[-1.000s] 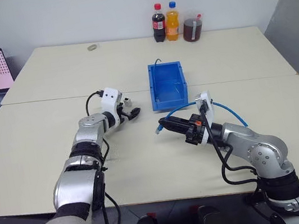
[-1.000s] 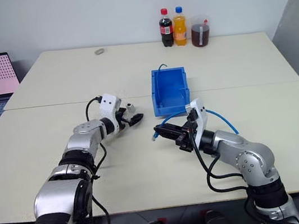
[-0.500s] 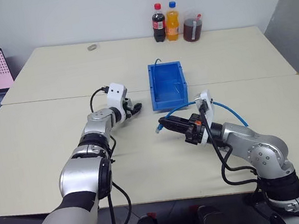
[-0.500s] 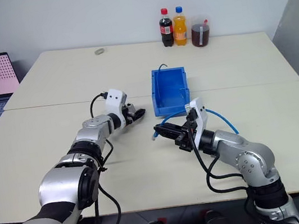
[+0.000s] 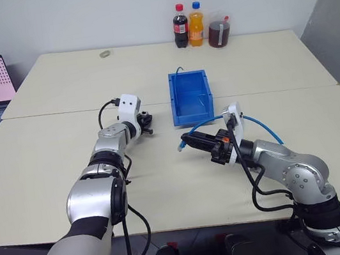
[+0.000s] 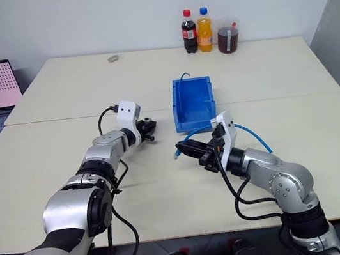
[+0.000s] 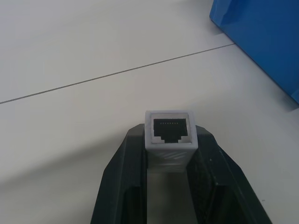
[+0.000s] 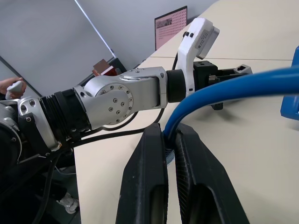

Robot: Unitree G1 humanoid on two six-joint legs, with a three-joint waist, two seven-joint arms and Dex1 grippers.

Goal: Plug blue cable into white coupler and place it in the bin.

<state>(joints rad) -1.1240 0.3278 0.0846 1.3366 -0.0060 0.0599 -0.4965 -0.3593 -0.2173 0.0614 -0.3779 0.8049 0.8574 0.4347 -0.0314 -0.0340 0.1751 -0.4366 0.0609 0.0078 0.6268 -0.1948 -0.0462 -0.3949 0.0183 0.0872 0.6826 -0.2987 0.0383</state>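
Having just clamped its left gripper (image 7: 169,186) onto the white coupler (image 7: 169,134), the robot's right gripper (image 8: 171,140) pinches the blue cable (image 8: 224,91), ready for plugging.

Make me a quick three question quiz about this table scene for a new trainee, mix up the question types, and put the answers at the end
1. True or false: the white coupler sits between the left gripper's fingers with its socket facing the wrist camera.
2. What does the right gripper hold?
A. a bottle
B. the blue cable
C. the laptop
3. Fill in: the bin stands on the table with its open top facing ____.

Key: 1 true; 2 B; 3 up.
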